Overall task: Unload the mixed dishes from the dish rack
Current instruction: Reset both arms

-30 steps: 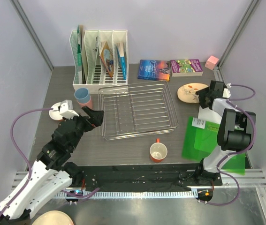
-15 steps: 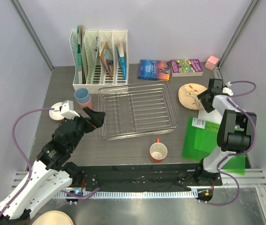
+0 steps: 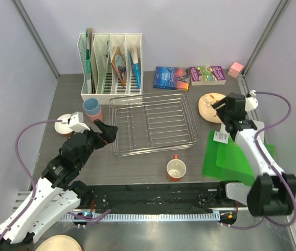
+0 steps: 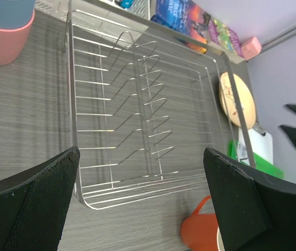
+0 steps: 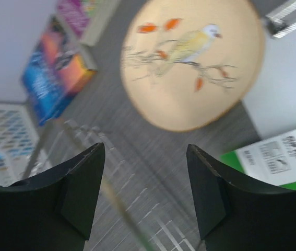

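Observation:
The chrome wire dish rack [image 3: 153, 123] [image 4: 137, 115] lies empty mid-table. To its right, flat on the table, is the beige plate [image 3: 209, 103] [image 5: 189, 63] with a bird drawing. My right gripper [image 3: 220, 109] [image 5: 145, 178] hovers open over the plate's near right edge and holds nothing. The orange mug [image 3: 176, 169] [image 4: 202, 230] stands upright in front of the rack. Left of the rack, the grey-blue cup [image 3: 91, 105] sits inside the pink cup [image 4: 4, 39]. A small bowl [image 3: 61, 125] is partly hidden by my left wrist. My left gripper [image 3: 103, 130] [image 4: 142, 204] is wide open at the rack's left front corner.
A white file holder [image 3: 111, 63] stands behind the rack. Two books [image 3: 172, 77] and a pink block [image 3: 236, 69] lie along the back. Green sheets [image 3: 231, 154] with a white label cover the right front. A peach disc [image 3: 59, 243] sits below the table edge.
The right arm has stretched out and its elbow has dropped toward the near edge, with its jaws wider apart over the plate. The left arm has not moved.

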